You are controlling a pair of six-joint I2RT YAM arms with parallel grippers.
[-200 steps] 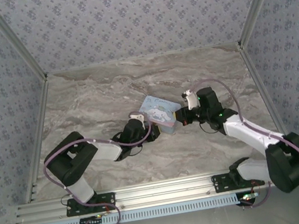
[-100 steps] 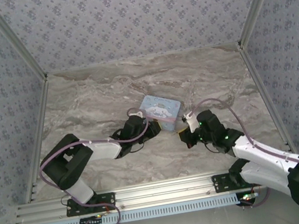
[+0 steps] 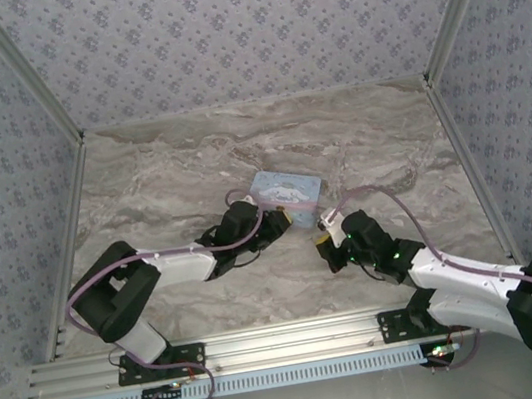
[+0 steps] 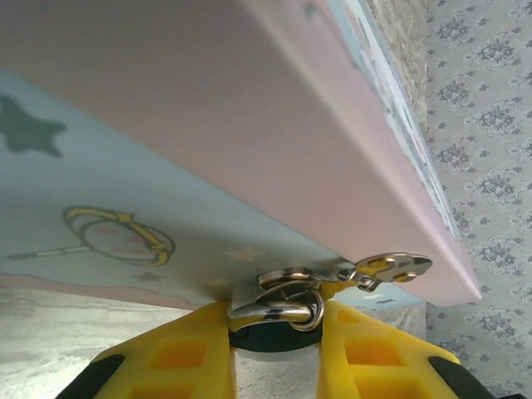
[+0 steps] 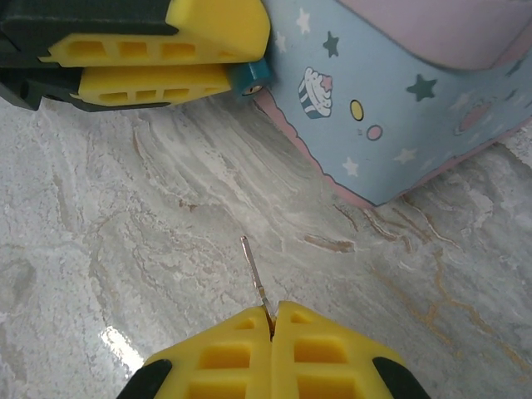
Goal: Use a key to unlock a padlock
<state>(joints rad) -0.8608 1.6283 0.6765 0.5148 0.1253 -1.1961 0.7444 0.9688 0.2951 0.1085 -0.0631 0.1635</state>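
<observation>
My right gripper (image 5: 271, 320) clenched on key (image 5: 253, 270), blade pointing forward. Ahead, up-left: padlock (image 5: 248, 79) gripped by left gripper (image 5: 233, 62) at tin (image 5: 399, 108) latch. Probably keyhole (image 5: 258, 85) faces me; I align blade, advance slow, straight, no side bending.

No word, number or brand can be read on anything here. The tin (image 5: 399, 116) bears pictures, not letters: stars, dots and a small cupcake on its light-blue side wall, and a ring-topped wand on the wall seen from the left wrist.
</observation>
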